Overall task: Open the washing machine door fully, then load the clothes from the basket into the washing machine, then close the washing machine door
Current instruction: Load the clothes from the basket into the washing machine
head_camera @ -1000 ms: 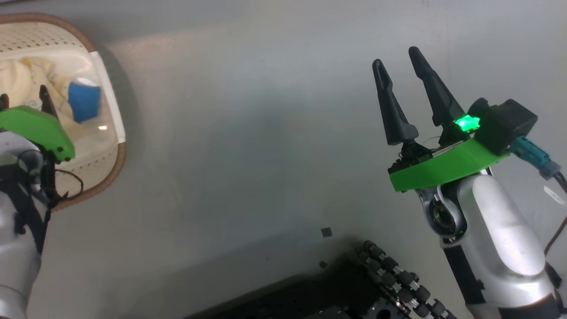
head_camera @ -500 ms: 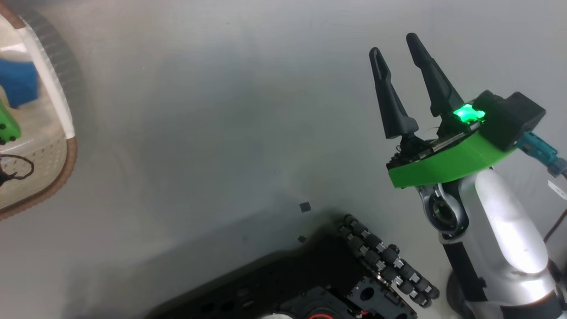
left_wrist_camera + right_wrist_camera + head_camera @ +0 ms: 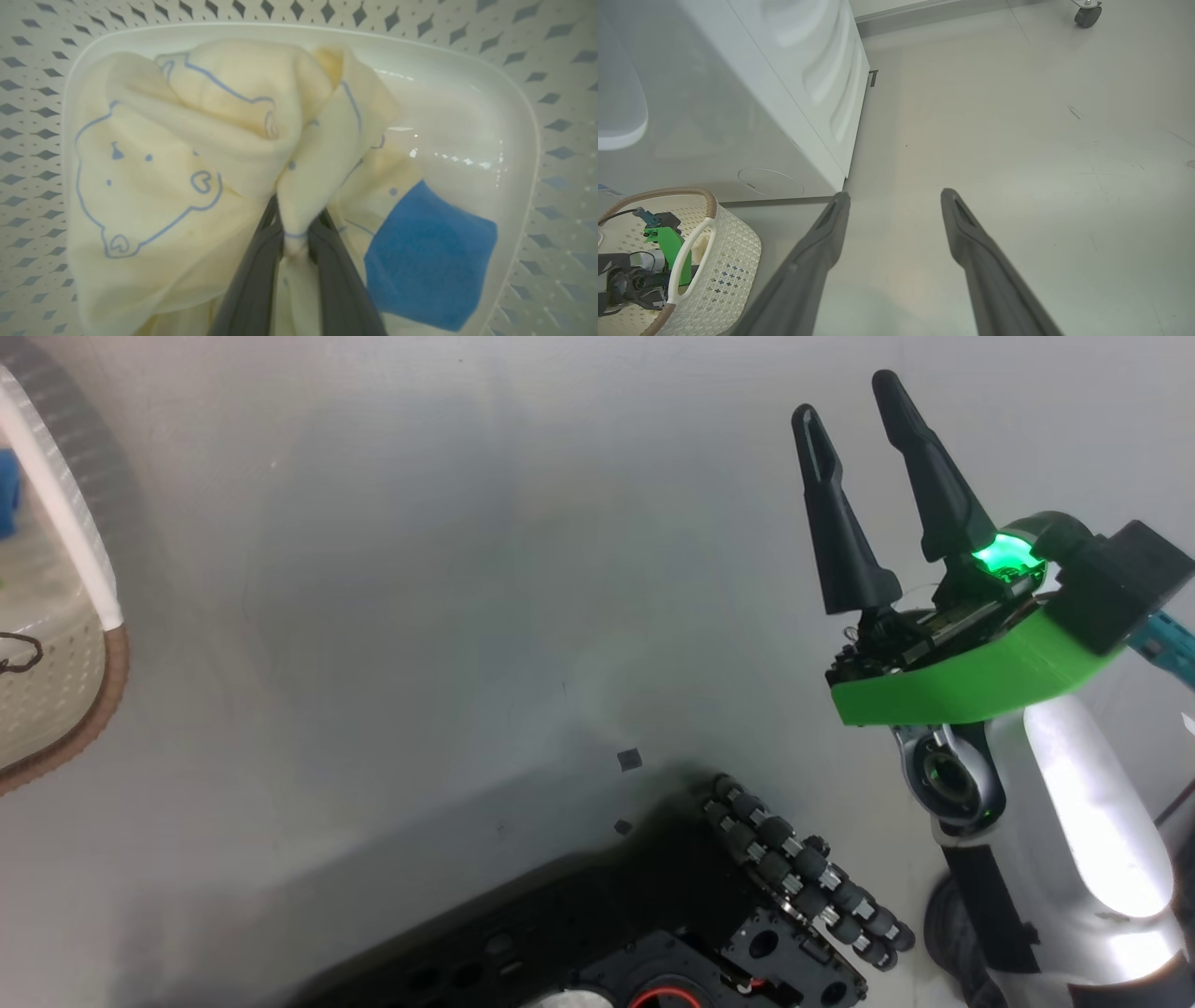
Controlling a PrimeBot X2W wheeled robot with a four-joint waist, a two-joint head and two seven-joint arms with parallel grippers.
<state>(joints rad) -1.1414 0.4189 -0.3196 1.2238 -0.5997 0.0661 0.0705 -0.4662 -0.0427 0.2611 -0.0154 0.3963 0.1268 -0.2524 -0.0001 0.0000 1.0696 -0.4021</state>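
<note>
In the left wrist view my left gripper point(image 3: 294, 228) is shut on a fold of the cream-yellow clothes point(image 3: 154, 168) with blue outline prints. They lie in the basket point(image 3: 551, 154) beside a small blue cloth point(image 3: 430, 256). The head view catches the basket's rim point(image 3: 89, 728) at the far left edge. My right gripper point(image 3: 843, 395) hangs open over bare floor at the right, holding nothing. The right wrist view has the right gripper point(image 3: 895, 194) open, the white washing machine point(image 3: 738, 93) at upper left and the basket point(image 3: 724, 261) at its foot with my left wrist inside. Part of the washing machine door is in view at the upper left edge.
My black base with its roller wheel point(image 3: 803, 887) fills the bottom of the head view, with two small dark bits point(image 3: 630, 759) on the grey floor beside it. A caster wheel point(image 3: 1085, 14) stands far off at the top right of the right wrist view.
The head camera has swung, so the basket has slid to the picture's left edge and the left gripper has left that view. The right gripper stays open, a little higher in the picture.
</note>
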